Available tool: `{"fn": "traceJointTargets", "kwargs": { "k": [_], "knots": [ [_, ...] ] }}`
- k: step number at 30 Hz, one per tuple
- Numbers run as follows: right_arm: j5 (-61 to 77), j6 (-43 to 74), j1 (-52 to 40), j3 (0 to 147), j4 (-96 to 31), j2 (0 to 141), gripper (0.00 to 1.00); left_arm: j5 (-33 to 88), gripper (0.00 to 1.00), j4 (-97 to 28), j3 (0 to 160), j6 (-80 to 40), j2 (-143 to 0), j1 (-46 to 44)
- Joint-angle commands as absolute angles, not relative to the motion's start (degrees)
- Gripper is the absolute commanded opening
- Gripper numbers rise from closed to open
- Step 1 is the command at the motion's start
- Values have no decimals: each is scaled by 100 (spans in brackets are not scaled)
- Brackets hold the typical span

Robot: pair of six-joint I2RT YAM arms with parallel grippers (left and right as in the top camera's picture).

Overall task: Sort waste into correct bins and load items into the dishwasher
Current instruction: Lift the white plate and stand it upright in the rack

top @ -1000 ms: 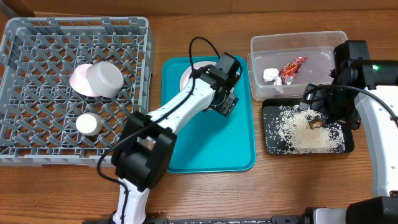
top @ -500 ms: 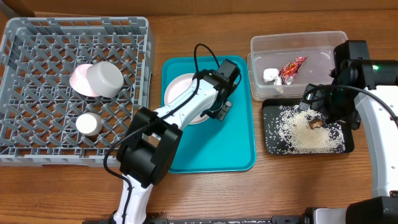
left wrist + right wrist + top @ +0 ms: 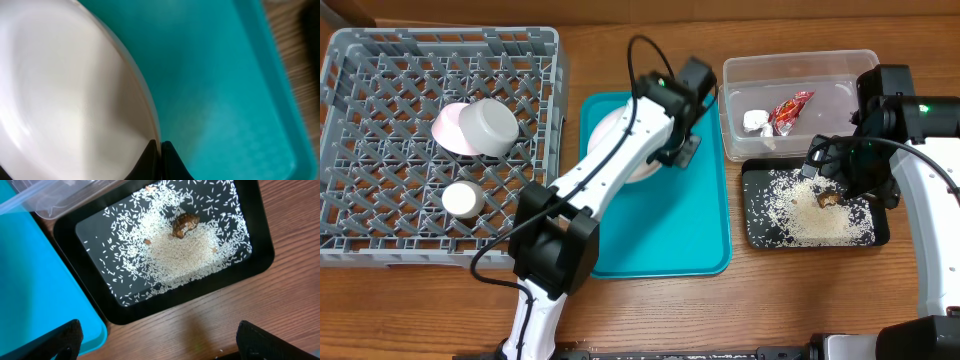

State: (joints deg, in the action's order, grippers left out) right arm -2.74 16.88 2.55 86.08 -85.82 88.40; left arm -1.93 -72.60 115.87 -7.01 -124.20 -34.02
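A white plate [image 3: 608, 137] lies over the teal tray [image 3: 700, 235] under my left arm. My left gripper [image 3: 672, 152] is shut on its right rim. In the left wrist view the two black fingertips pinch the plate [image 3: 65, 90] edge at my left gripper [image 3: 161, 145], with the teal tray [image 3: 225, 75] beyond. My right gripper [image 3: 840, 168] hangs open over the black tray [image 3: 756, 232] of scattered rice and a brown food scrap [image 3: 828, 198]. In the right wrist view my right gripper [image 3: 160, 345] holds nothing above the black tray [image 3: 67, 227].
The grey dish rack [image 3: 380, 60] at left holds a white bowl [image 3: 487, 126] on a pink plate and a small white cup [image 3: 463, 200]. A clear bin [image 3: 840, 68] at back right contains a red wrapper [image 3: 790, 108] and a white crumpled scrap [image 3: 755, 121].
My left gripper has closed onto the white plate's rim and the arm has risen with it. The right arm has not moved.
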Motion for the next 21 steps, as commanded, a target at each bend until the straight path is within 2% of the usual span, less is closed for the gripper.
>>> {"fn": "traceJointTargets", "kwargs": {
  "k": [1,6,12,17,21],
  "knots": [
    [-246,1686,266,8729,-8576,8729,100,-62,4,-7485,12258,-950,-12261,-3098],
    [-246,1669,266,8729,-8565,8729,100,434,4,-7671,12613,-937,-11933,-2545],
    [-246,1669,266,8729,-8565,8726,100,1826,4,-8125,12613,-764,-11677,-1518],
    [-246,1669,266,8729,-8562,8729,100,2014,4,-8562,12613,-510,-11614,-956],
    [-246,1669,266,8729,-8565,8729,100,3470,4,-8744,12610,349,-11611,-607]
  ]
}}
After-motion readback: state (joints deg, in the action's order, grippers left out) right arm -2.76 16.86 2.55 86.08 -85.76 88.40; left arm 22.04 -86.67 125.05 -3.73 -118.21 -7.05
